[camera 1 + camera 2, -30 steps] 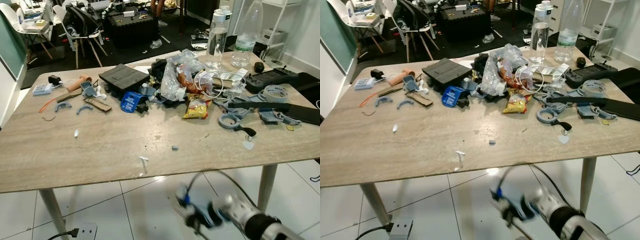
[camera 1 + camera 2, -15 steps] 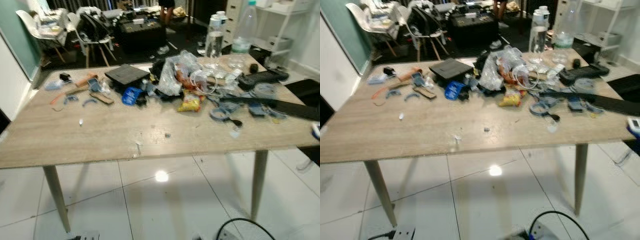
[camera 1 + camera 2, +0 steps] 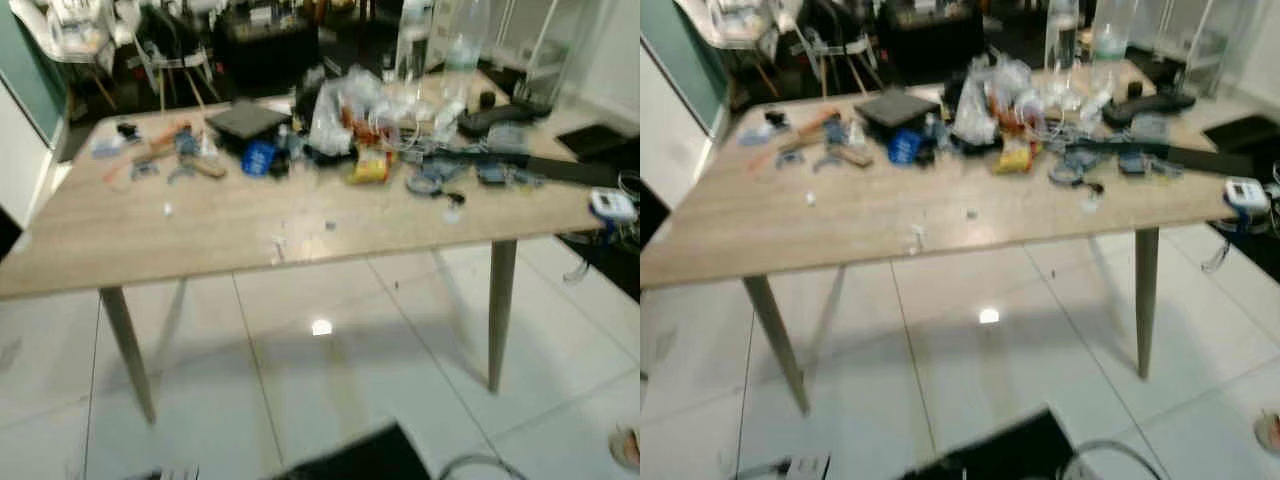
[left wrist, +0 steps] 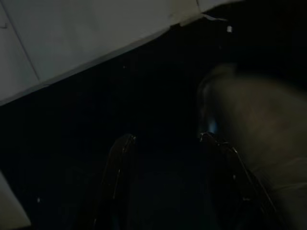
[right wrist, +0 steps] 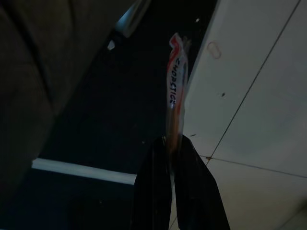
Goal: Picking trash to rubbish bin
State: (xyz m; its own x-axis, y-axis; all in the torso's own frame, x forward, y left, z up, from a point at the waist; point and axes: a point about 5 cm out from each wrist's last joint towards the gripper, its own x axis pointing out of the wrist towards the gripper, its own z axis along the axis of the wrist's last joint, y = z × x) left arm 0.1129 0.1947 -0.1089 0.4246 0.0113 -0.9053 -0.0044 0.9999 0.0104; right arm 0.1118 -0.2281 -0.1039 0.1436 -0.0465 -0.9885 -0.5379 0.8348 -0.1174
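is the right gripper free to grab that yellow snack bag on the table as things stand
Probably not. The right gripper is shut on a thin chopstick wrapper, hanging low over the tiled floor, so it has no free grip. The yellow snack bag lies among clutter far across the table.

Both head views look forward and down from well back at the same cluttered table (image 3: 200, 250) and white floor (image 3: 340, 380). Each wrist view looks along its tool, close to dim floor.

Right tool (image 5: 170, 143) pinched tight — fingers together; left tool (image 4: 165, 143) hangs with fingers parted.
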